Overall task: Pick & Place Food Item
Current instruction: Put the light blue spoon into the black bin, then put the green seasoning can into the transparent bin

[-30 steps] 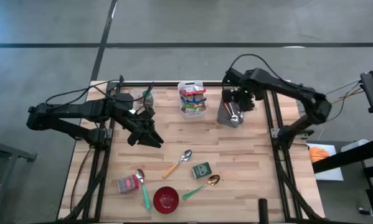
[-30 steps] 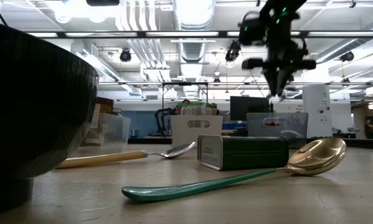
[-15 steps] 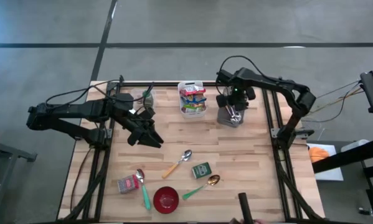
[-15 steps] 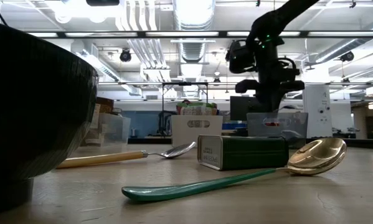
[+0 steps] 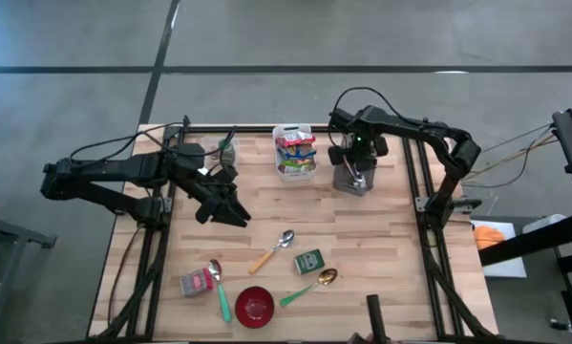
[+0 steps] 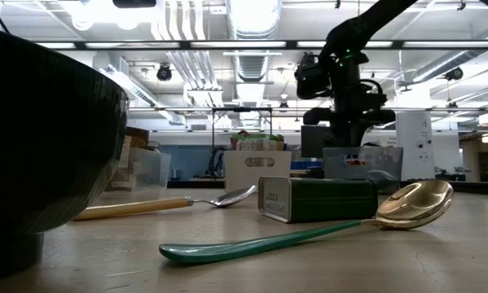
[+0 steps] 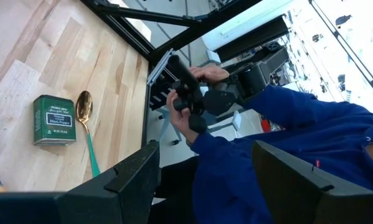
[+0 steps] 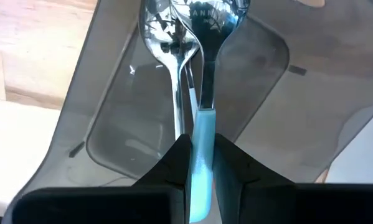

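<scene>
- Where the grey bin (image 5: pixel 344 182) stands at the table's far right side, the right gripper (image 5: pixel 356 162) is lowered over it, pinched tight on the pale blue handle of a spoon (image 8: pixel 202 118).
- In the right wrist view that spoon's bowl points away from the fingers, toward the top of the picture, and the fingers (image 8: pixel 171 163) press the handle from both sides.
- A second spoon (image 8: pixel 167 31), all silver, lies in the bin touching the held one.
- No food is in either gripper; the food packets (image 5: pixel 296 148) sit in a white basket (image 5: pixel 294 173) just left of the bin, at the far edge.
- A clear tub (image 5: pixel 213 151) stands at the far left edge.
- The left gripper (image 5: pixel 236 216) hovers over the left middle of the table, its fingers spread apart with nothing between them (image 7: pixel 205 155).
- Nearer the front lie a wooden-handled spoon (image 5: pixel 272 251), a green tin (image 5: pixel 308 261) and a gold spoon (image 5: pixel 311 284) with a green handle, the gold bowl just beside the tin.
- A red bowl (image 5: pixel 255 306) sits at the front edge, with a green-handled spoon (image 5: pixel 218 288) and a red packet (image 5: pixel 196 283) to its left.
- Beyond the table's edge, the left wrist view shows a person in a blue sleeve (image 7: pixel 279 143) whose hand (image 7: pixel 189 115) holds a black device.
</scene>
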{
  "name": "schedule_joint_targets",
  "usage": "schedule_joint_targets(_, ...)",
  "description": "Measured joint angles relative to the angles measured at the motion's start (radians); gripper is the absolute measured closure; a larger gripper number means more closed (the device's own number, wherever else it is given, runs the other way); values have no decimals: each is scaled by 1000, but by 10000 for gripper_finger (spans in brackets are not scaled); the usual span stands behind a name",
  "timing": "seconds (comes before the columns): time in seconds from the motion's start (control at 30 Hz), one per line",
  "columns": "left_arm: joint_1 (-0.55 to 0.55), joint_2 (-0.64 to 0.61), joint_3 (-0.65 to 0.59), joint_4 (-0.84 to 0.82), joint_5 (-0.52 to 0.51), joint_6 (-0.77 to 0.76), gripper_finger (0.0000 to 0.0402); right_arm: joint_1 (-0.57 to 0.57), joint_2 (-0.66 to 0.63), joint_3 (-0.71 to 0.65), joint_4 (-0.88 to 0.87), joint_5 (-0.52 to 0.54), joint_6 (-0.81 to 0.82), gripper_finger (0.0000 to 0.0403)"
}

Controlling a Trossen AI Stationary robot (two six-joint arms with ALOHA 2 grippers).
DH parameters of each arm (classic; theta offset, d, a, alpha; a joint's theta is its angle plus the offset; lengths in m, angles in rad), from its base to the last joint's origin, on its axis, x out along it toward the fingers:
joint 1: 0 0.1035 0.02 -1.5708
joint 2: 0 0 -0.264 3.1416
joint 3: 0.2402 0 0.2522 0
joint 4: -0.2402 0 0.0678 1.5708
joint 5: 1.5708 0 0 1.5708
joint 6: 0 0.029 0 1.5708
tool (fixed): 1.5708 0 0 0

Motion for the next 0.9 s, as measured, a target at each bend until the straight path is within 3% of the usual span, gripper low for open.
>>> schedule_joint_targets(0.17,0,0,0,0,0,0,144,-1,0,0,2,1,52,367)
schedule_joint_targets(0.43,-1,0,0,0,0,0,144,0,0,0,1,1,62,310)
schedule_joint_targets(0.9,-1,0,0,0,0,-1,144,11,-2,-1,-9,-9,86,303)
